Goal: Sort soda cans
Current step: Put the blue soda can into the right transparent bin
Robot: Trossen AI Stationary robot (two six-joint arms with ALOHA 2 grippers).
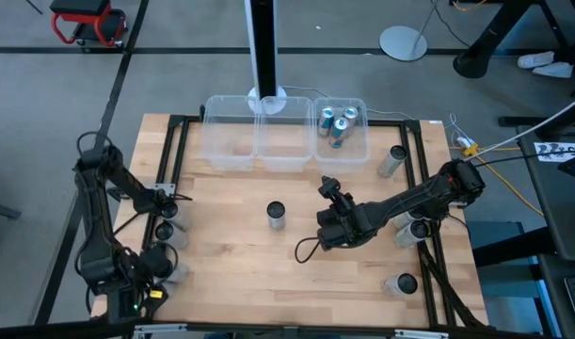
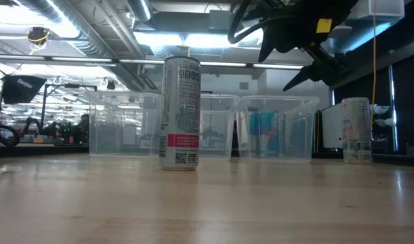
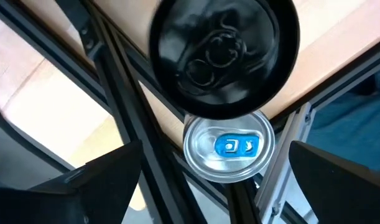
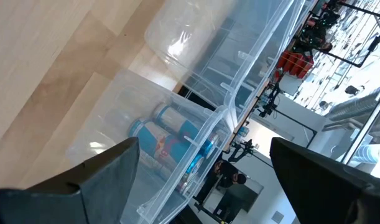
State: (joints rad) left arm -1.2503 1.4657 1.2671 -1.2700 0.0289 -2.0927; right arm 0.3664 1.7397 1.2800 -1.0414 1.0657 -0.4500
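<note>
- Cans [image 3: 229, 148] look light, rigid, smooth-walled, easily dented; best held across the upright mid-body.
- Left gripper [image 3: 208, 186] fingers spread wide, empty, above 2 cans.
- Right gripper [image 1: 336, 218] fingers wide, empty.

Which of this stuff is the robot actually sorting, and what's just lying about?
Part of the job:
- loose soda cans, such as the centre can and the right-edge can
- blue cans already in the right bin
- empty bins

Just lying about:
- red stool
- yellow cable

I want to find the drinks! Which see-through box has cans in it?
The clear bin farthest right in the row holds the cans; the other two bins hold none.
</note>
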